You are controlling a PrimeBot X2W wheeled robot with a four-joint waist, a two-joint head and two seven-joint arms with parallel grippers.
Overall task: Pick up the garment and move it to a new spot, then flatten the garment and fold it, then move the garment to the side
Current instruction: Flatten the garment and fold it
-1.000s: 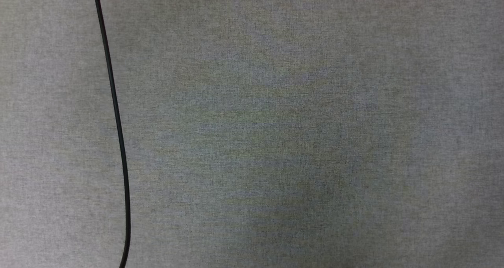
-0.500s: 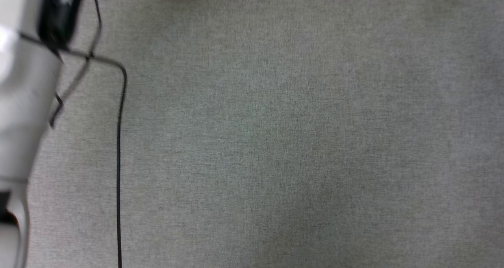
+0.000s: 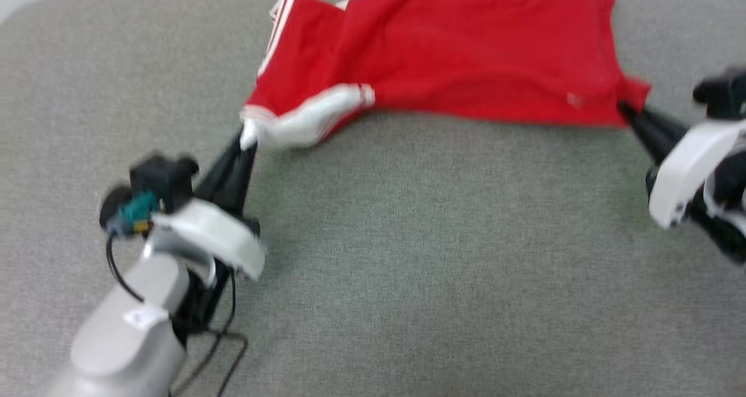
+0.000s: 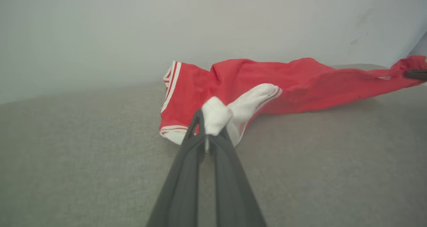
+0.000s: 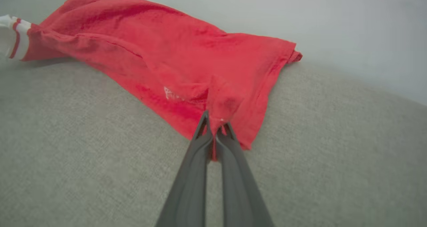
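**Item 1. Left forearm.** Pale casing, recorded at the lower left of the head view and angled up toward the cloth. A thin black cable was noted trailing from it over the grey fabric surface.

**Item 2. Left gripper.** The two dark fingers were found pressed together on a wad of the shirt's white inner side, with cloth bunched over the tips in the left wrist view. The grip was judged to be placed there so that one end of the shirt could be anchored and drawn outward.

**Item 3. The garment.** Red, with red-and-white stripe trim at its left edge. It was logged lying along the far part of the surface, close to the pale wall, and stretched crosswise between the two grippers. Wrinkles and a sagging near edge were observed. No numbers or letters could be made out, only a small white mark near the right end. It was judged partly spread, not yet flat, with nothing folded.

**Item 4. Right gripper.** The fingers were found clamped on a pinch of red cloth at the right-hand corner. This hold, opposite the left one, was judged to serve tension, so that the cloth might be pulled taut and laid smooth.

**Item 5. Risk.** Little cloth was held at either tip, so a slip under a firm pull was thought possible.
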